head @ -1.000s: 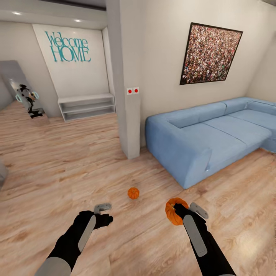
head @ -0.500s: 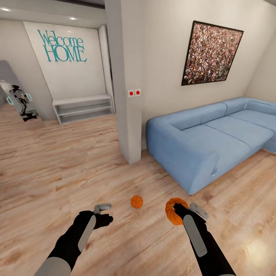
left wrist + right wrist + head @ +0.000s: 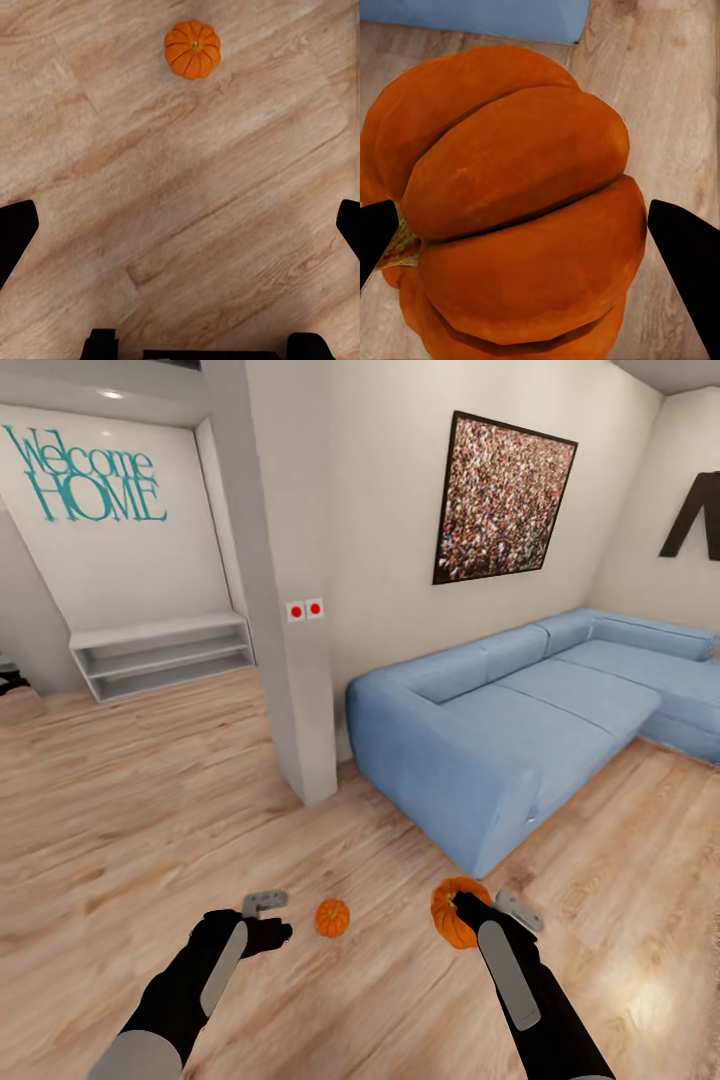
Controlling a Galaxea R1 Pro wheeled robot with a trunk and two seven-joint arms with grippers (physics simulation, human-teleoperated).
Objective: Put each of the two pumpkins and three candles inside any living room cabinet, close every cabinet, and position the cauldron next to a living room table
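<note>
The right gripper (image 3: 478, 906) is clamped on a pumpkin (image 3: 452, 911), holding it above the wooden floor (image 3: 150, 830). In the right wrist view that held pumpkin (image 3: 514, 210) is a smooth, matte orange body of fat rounded ribs with deep grooves between them, a pale brownish stem stub at one side, and a black finger (image 3: 686, 262) dark at each edge of it. The head view shows instead a grey metal finger plate beside the fruit and the glossy black forearm with a grey panel behind it.

The left gripper (image 3: 262, 915) hangs above the floor with its jaws spread and nothing between them; in the left wrist view its black fingertips (image 3: 16, 232) stand far apart over bare planks. A second pumpkin (image 3: 332, 918) sits on the floor between the two grippers, nearer the left one. From the left wrist view this smaller pumpkin (image 3: 193, 49) appears from above as a round ribbed rosette with a tiny stem at its centre.

The floor is pale brown wood with visible grain and long boards. Beyond stands a white square pillar (image 3: 285, 610) carrying two red buttons, and a soft, rounded light-blue corner sofa (image 3: 520, 720). A speckled picture (image 3: 503, 498) in a black frame hangs above it. Farther left, teal "Welcome HOME" lettering (image 3: 85, 475) sits over a low white shelf (image 3: 160, 655).
</note>
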